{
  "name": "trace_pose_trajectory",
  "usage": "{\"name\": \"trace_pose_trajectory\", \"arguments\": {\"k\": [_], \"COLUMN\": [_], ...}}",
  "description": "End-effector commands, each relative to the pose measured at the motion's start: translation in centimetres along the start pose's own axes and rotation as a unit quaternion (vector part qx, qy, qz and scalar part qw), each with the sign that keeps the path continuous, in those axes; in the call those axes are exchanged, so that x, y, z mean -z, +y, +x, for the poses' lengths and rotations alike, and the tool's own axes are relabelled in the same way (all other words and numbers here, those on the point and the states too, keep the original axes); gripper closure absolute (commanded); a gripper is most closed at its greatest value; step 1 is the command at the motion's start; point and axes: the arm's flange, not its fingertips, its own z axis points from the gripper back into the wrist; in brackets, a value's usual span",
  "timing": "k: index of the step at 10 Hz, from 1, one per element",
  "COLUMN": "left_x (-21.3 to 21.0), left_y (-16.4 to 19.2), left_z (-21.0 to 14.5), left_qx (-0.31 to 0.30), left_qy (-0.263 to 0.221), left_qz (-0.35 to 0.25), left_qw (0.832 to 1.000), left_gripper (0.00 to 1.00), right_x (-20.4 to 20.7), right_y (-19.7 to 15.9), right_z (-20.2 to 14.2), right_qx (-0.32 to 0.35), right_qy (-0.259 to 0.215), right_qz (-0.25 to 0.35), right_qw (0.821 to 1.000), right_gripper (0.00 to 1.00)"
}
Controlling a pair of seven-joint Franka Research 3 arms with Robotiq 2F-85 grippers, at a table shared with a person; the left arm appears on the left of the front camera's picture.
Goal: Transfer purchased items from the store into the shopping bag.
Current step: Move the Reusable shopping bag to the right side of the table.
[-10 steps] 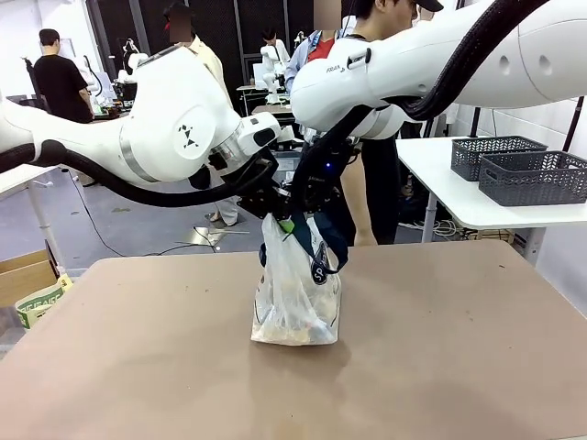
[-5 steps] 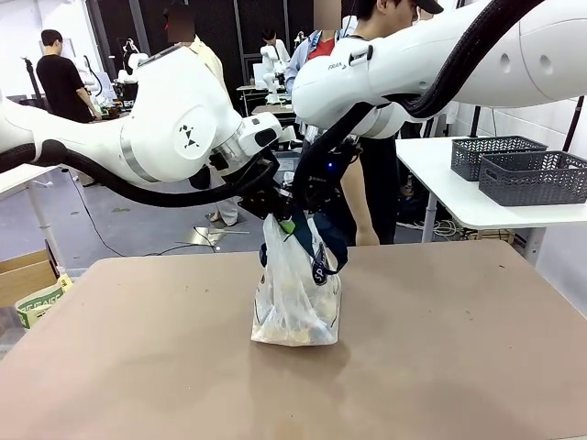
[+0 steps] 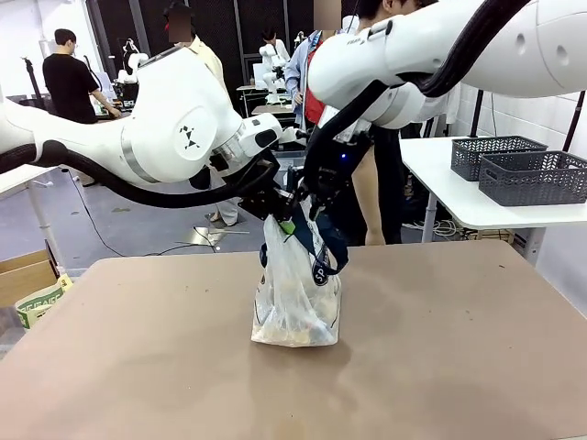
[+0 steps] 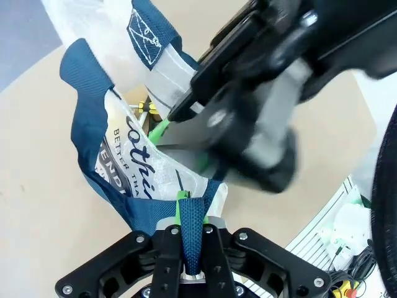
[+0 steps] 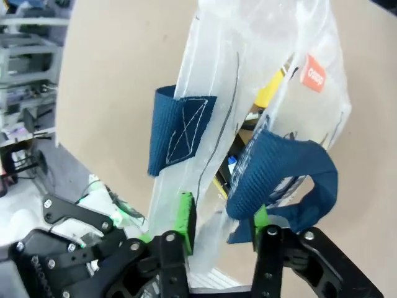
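Across the middle of the broad tan worktop (image 3: pixel 440 367), nearer its far edge than the near one, stands the shopping bag (image 3: pixel 298 298), a translucent white plastic tote with wide navy-blue strap handles and a small round navy logo, its base resting on the surface and its top drawn upward. Two white robot arms meet over it, the left one sweeping in from the left edge, the right one from the far right corner. A person (image 3: pixel 371 183) stands beyond the far edge, behind the arms.

The left claw (image 4: pixel 191 239) is pressed together on a navy strap handle (image 4: pixel 191 230) of the bag, the webbing pinched between its green pads. The right claw (image 5: pixel 220 233) has its fingers apart at the bag's mouth, one green pad (image 5: pixel 185 217) against the clear plastic wall, the other beside a curled navy strap; I cannot tell whether it grips anything.

Inside the bag lie the purchased items (image 5: pixel 268 90), yellowish and dark packets seen through the plastic.
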Motion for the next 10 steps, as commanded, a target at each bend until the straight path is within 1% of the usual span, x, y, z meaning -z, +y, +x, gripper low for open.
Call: {"name": "trace_pose_trajectory", "arguments": {"k": [1,2,4,5,6,7,8,9,10], "left_x": [-0.1,-0.1,-0.1,-0.1,-0.1,-0.1,-0.1,-0.1,-0.1], "left_y": [0.0,0.0,0.0,0.0,0.0,0.0,0.0,0.0,0.0], "left_z": [0.0,0.0,0.0,0.0,0.0,0.0,0.0,0.0,0.0], "left_qx": [-0.002,-0.002,-0.002,-0.002,-0.002,-0.002,-0.002,-0.002,-0.002], "left_qy": [-0.001,-0.001,-0.001,-0.001,-0.001,-0.001,-0.001,-0.001,-0.001], "left_qz": [-0.001,-0.001,-0.001,-0.001,-0.001,-0.001,-0.001,-0.001,-0.001], "left_qw": [1.000,1.000,1.000,1.000,1.000,1.000,1.000,1.000,1.000], "left_gripper": [1.00,1.00,1.00,1.00,1.00,1.00,1.00,1.00,1.00], "right_x": [-1.7,-2.7,-4.3,-4.9,-5.8,-6.7,-7.4,-8.0,-8.6], "right_y": [-1.7,-2.1,-2.5,-3.3,-4.6,-5.8,-6.7,-7.1,-7.9], "right_z": [-1.4,-2.0,-3.1,-3.5,-4.1,-5.4,-6.7,-8.7,-10.3], "right_qx": [-0.045,-0.074,-0.084,-0.103,-0.145,-0.216,-0.270,-0.381,-0.430], "right_qy": [-0.013,-0.020,-0.013,0.011,0.033,0.041,0.055,0.084,0.055], "right_qz": [0.049,0.071,0.066,0.057,0.062,0.057,0.060,0.044,0.018], "right_qw": [0.998,0.995,0.994,0.993,0.987,0.974,0.959,0.920,0.901], "right_gripper": [0.00,0.00,0.00,0.00,0.00,0.00,0.00,0.00,0.00]}}
